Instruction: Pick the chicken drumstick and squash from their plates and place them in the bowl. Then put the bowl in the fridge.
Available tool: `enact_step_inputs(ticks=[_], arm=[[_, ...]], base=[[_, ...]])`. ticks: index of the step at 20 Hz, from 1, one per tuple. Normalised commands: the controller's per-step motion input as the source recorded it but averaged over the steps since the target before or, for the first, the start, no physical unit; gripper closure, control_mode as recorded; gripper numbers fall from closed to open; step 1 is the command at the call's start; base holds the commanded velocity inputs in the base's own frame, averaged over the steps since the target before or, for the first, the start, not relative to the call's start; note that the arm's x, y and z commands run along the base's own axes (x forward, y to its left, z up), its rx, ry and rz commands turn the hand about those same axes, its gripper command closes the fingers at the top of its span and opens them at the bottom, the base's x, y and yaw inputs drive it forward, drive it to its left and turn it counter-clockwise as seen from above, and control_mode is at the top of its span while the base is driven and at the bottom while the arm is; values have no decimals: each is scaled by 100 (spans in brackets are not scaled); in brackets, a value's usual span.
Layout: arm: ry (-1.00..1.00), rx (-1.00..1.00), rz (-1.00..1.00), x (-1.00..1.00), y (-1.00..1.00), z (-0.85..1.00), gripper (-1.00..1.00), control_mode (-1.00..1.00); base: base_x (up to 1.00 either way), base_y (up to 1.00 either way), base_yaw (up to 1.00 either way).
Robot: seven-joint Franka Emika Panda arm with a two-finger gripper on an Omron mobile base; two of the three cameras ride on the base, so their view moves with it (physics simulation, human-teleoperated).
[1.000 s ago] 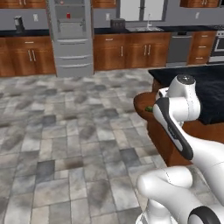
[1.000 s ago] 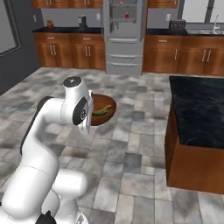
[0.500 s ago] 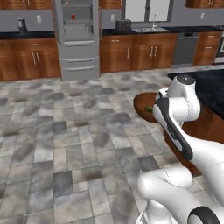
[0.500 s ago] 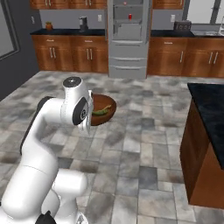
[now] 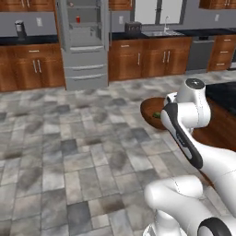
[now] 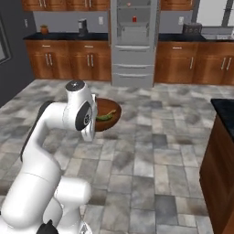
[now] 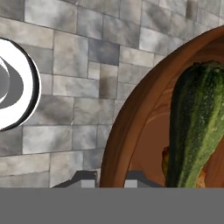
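The round reddish-brown wooden bowl [image 6: 106,114] hangs in the air above the grey stone-tiled floor [image 5: 69,152], carried in front of the white arm's upper joints. In the left base view the bowl [image 5: 154,114] shows just left of the arm's white wrist housing; in the right base view it shows just to the right of it. Inside lies the dark green elongated squash [image 7: 199,127], its length running along the bowl's inner slope, and a sliver of it is seen in the bowl from both base views [image 6: 104,117]. A small patch of brown-orange peeks from under the squash's lower end in the hand view, likely the chicken drumstick [image 7: 165,160], though too little of it shows to be sure.

The two-finger gripper [image 7: 110,178] is clamped on the bowl's rim: in the hand view the rim [image 7: 127,127] rises from between the two dark fingertips [image 7: 83,178], one on the outer side of the wall and one on the inner side. The jaws are drawn nearly together, with only the bowl's wall between them.

Well ahead, across the floor, the tall grey metallic fridge [image 6: 133,43] stands among brown wooden cabinets [image 5: 152,60], its upper part open to grey shelves with a small red item on one.
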Motion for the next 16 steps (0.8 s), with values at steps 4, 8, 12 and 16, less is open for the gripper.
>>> enact_step_inputs(ticks=[4, 8, 12, 16], arm=[[0, 0, 0, 0, 0, 0, 100, 100], [0, 0, 0, 0, 0, 0, 100, 100], [0, 0, 0, 0, 0, 0, 100, 100], [0, 0, 0, 0, 0, 0, 100, 100]], base=[[85, 43, -14], [90, 33, -13], [94, 26, -8], [94, 27, -6]])
